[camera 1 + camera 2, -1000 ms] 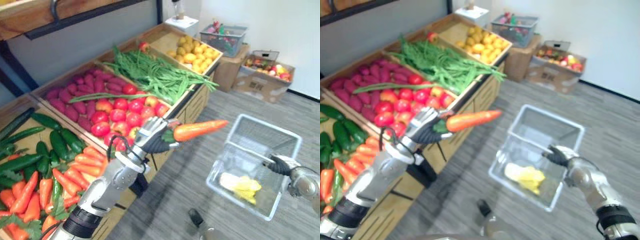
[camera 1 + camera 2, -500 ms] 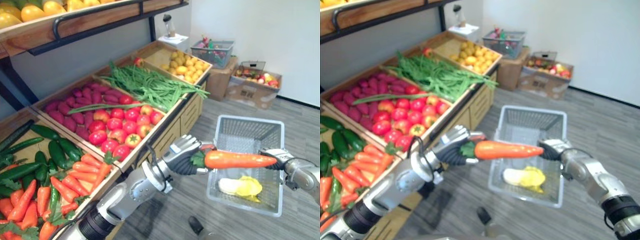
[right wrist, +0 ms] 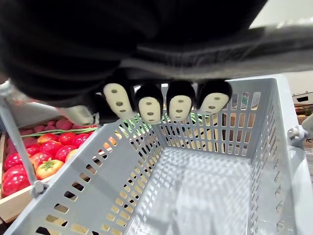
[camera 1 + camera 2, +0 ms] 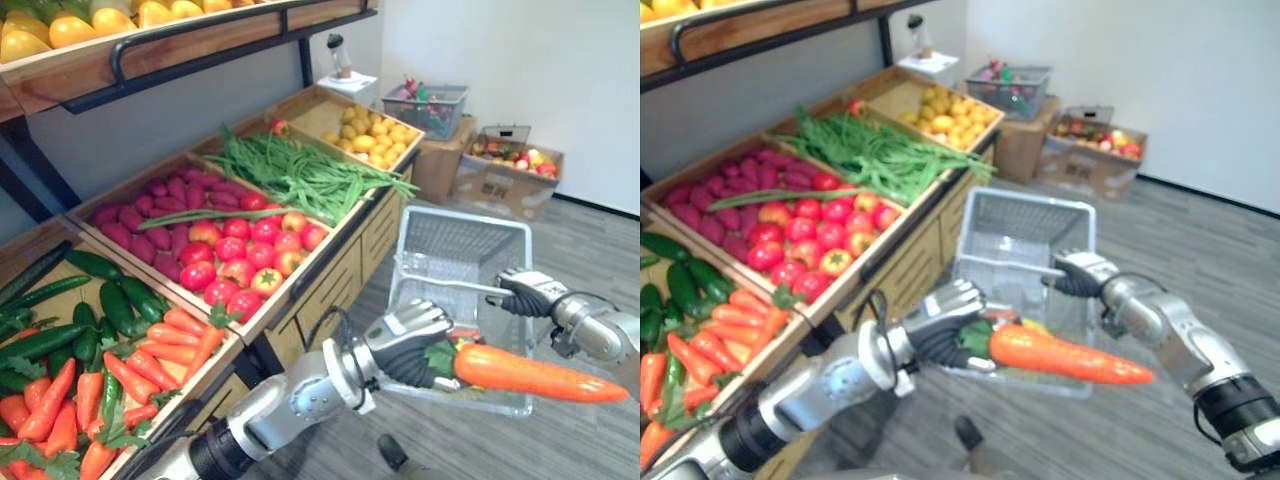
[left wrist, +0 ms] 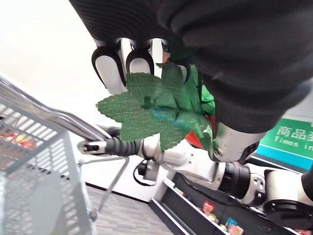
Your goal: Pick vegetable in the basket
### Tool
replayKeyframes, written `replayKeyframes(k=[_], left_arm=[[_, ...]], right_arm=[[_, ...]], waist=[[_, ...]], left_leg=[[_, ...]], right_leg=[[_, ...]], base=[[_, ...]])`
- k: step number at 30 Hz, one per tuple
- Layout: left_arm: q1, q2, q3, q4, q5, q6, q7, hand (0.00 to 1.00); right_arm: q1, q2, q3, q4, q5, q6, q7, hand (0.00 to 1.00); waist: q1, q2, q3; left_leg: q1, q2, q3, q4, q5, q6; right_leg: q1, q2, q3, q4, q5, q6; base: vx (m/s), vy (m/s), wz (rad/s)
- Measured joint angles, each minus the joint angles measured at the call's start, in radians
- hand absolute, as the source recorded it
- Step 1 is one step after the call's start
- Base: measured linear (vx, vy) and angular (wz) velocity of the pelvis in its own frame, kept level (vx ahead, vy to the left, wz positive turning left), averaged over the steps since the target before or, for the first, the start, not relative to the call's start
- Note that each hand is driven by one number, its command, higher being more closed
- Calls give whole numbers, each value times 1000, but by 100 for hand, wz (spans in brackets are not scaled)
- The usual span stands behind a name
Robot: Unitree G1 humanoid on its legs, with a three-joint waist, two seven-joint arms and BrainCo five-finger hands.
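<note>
The left hand (image 4: 405,345), fingers curled round the leafy end, holds a carrot (image 4: 540,372) across the near side of the grey basket (image 4: 455,213) (wooden produce bins (image 4: 335,265) stand just beside it), while the right hand (image 4: 527,293) grips the basket, fingers curled.

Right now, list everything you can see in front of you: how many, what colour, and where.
carrot: one, orange with a green top, in the left hand, by the basket
basket: one, grey mesh, hanging from the right hand
loose carrots: many, orange, nearest stall bin
cucumbers: several, dark green, same bin
tomatoes: many, red, next bin
purple-red roots: many, behind the tomatoes
green beans: a heap, green, third bin
yellow fruit: many, far bin
cardboard boxes: two, brown, on the floor by the wall
left hand: curled round the carrot's leafy end
right hand: curled round the basket's handle
</note>
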Motion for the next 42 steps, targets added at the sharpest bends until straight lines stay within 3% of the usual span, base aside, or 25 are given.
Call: replayKeyframes(k=[8,17,26,34,42], left_arm=[[-4,-101,-31,151,3,20,-2,100],[-21,-226,-39,394,96,66,-1,100],[-65,-329,53,652,209,119,29,100],[-116,-353,135,861,253,159,46,100],[-137,-346,201,950,258,162,63,100]], right_arm=[[-78,39,0,-34,57,32,12,100],[-97,60,5,-48,130,50,81,100],[-147,77,37,-76,202,55,115,100],[-156,77,97,-81,203,61,125,100],[-156,76,105,-80,203,61,137,100]], waist=[[-27,0,-4],[-26,-4,-9],[-46,-14,-16],[-50,-20,-15],[-54,-26,-8]], left_leg=[[0,1,17,2,0,-1],[-2,1,18,1,0,-1],[-5,-3,28,-1,0,0],[-8,1,28,-8,1,2],[-5,-28,29,-48,8,6]], right_leg=[[-15,12,11,9,0,0],[-18,12,10,10,0,-1],[-33,15,7,19,-6,-8],[-37,14,-3,9,-10,-15],[-35,-2,-3,-6,-10,-15]], base=[[19,31,-6],[13,25,-1],[19,34,-3],[29,29,1],[32,45,1]])
